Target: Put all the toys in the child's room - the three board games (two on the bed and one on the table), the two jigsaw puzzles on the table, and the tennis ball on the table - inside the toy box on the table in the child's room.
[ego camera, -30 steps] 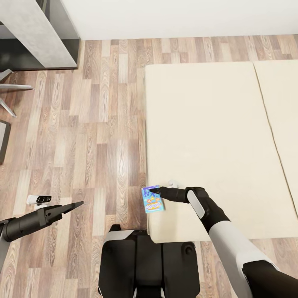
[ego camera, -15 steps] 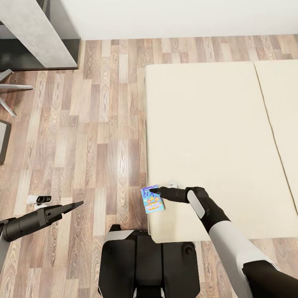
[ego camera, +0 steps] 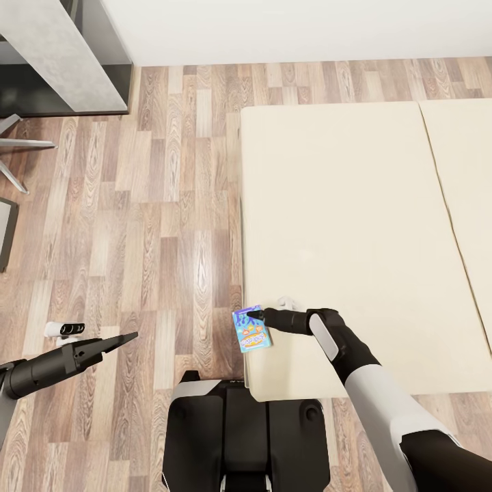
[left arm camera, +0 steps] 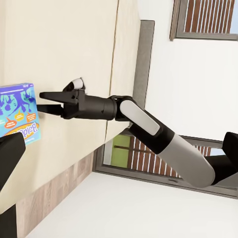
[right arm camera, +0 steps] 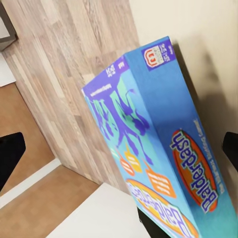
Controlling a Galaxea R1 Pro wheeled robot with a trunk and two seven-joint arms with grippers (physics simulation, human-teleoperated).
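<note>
A small blue board game [ego camera: 251, 329] with orange print lies at the left edge of the cream bed [ego camera: 355, 225], partly hanging over the wood floor. My right gripper [ego camera: 254, 316] is open, with its fingertips at the box's far end. In the right wrist view the board game [right arm camera: 163, 148] looms large between the two spread fingers [right arm camera: 10, 153]. The left wrist view shows the right gripper [left arm camera: 42, 100] touching the board game [left arm camera: 19, 114]. My left gripper [ego camera: 130, 336] hangs open over the floor, left of the bed, holding nothing. The toy box is out of view.
The corner of the grey table [ego camera: 61, 55] stands at the far left by the white wall, with chair legs [ego camera: 20, 147] below it. Wood-plank floor [ego camera: 171, 205] runs between table and bed. My base [ego camera: 246, 437] sits against the bed's near left corner.
The whole picture has crept slightly; both arms and the blue box keep their places.
</note>
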